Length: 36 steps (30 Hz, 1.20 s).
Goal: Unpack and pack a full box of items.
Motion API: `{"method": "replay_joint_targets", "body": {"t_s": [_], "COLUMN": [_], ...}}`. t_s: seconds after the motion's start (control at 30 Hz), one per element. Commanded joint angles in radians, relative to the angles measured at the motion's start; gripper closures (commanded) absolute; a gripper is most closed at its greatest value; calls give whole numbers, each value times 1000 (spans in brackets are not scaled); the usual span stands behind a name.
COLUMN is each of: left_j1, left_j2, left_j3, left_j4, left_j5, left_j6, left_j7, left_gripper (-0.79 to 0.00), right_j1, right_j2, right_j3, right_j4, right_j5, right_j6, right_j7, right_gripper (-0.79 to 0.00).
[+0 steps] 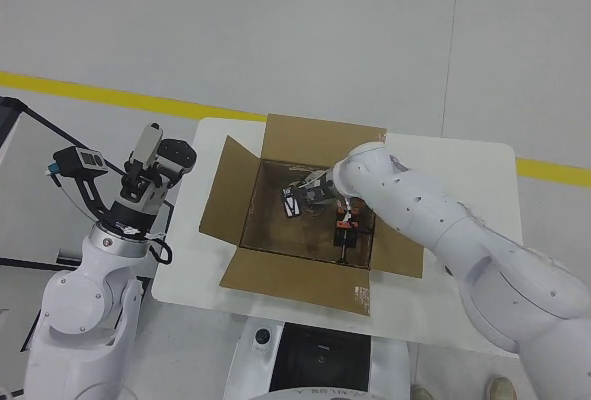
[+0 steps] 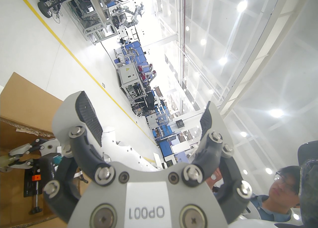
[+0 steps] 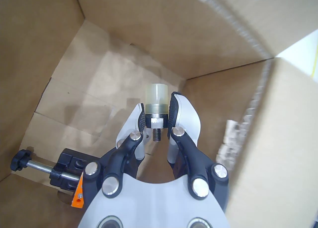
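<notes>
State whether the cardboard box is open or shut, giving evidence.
Open: the box has its flaps spread outward, and the right tool sits inside holding a pale cylinder.

White table, yellow floor line beyond it; bright ceiling lights, blue machine racks far off

Factory hall, machine rows, yellow floor line

The box is matt cardboard, the bumper smooth translucent plastic on a threaded metal stud.
</notes>
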Motion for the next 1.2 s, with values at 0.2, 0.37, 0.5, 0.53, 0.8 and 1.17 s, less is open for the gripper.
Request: {"method": "replay_joint_targets", "body": {"t_s": [0.2, 0.37, 0.5, 0.53, 0.8, 1.17], "left_j1": [0, 0, 0, 0, 0, 0], "left_j2": [0, 0, 0, 0, 0, 0], "left_j3": [0, 0, 0, 0, 0, 0], "left_j4": [0, 0, 0, 0, 0, 0], "left_j5": [0, 0, 0, 0, 0, 0], "left_j6": [0, 0, 0, 0, 0, 0], "left_j7": [0, 0, 0, 0, 0, 0], "left_gripper": [-785, -785, -785, -785, -785, -785], "right_j1": [-170, -337, -402, -403, -313, -135], "right_j2": [184, 272, 296, 297, 239, 69], "right_j3": [226, 378, 423, 426, 310, 88], "right_j4": [-475, -708, -747, -731, -538, -178], "right_j5": [-39, -63, -61, -60, -41, -12], "right_j6": [-1, -68, -106, -111, -143, -152], "right_j7": [205, 320, 337, 339, 359, 321], "right_gripper": [0, 0, 0, 0, -175, -326]}}
